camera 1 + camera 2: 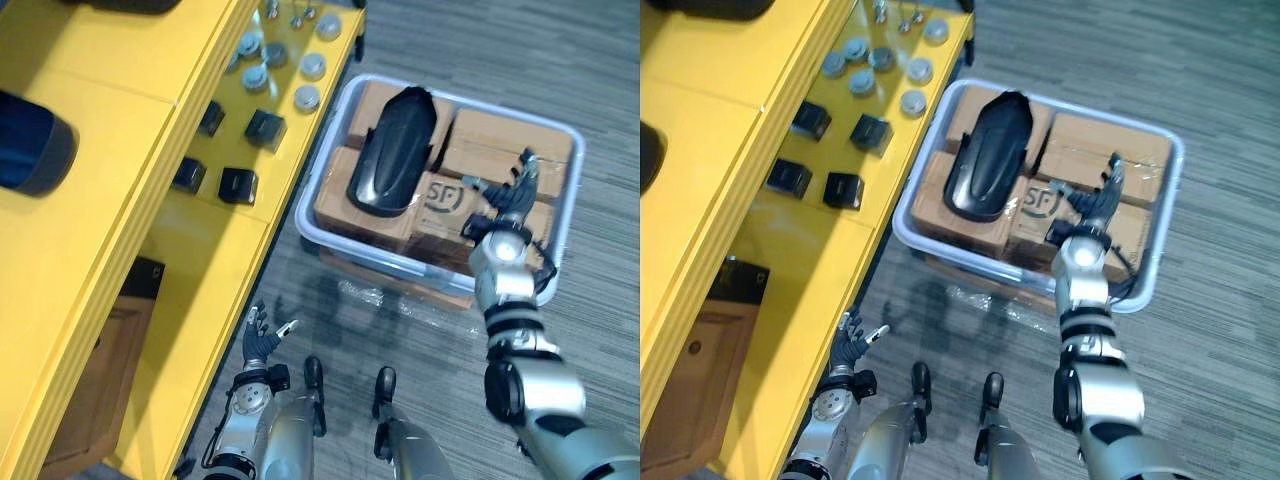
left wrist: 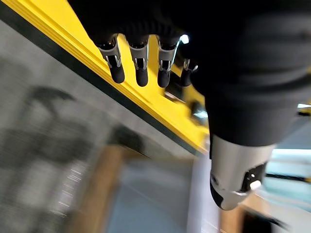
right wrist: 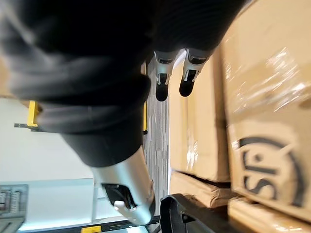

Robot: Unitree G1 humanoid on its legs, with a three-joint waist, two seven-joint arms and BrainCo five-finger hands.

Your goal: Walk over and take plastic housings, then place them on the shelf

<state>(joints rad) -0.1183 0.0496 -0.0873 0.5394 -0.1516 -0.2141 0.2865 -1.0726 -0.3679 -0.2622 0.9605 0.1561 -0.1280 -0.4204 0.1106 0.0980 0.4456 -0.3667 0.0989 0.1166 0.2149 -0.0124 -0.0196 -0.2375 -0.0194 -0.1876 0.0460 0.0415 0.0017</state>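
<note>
A black curved plastic housing [image 1: 390, 150] lies on cardboard boxes [image 1: 505, 140] inside a clear plastic bin [image 1: 567, 225] on the floor. My right hand [image 1: 512, 190] hovers over the boxes to the right of the housing, fingers spread and holding nothing; its fingers [image 3: 163, 80] show straight in the right wrist view beside a taped box [image 3: 265, 111]. My left hand [image 1: 262, 338] hangs low by the front edge of the yellow shelf [image 1: 160, 330], fingers [image 2: 141, 65] relaxed and empty.
The yellow shelf [image 1: 700, 180] runs along the left. On its lower level sit small black blocks [image 1: 237, 185] and several grey round caps [image 1: 307, 97]. A dark blue item [image 1: 30, 145] rests on the upper level. Grey carpet [image 1: 600, 80] surrounds the bin.
</note>
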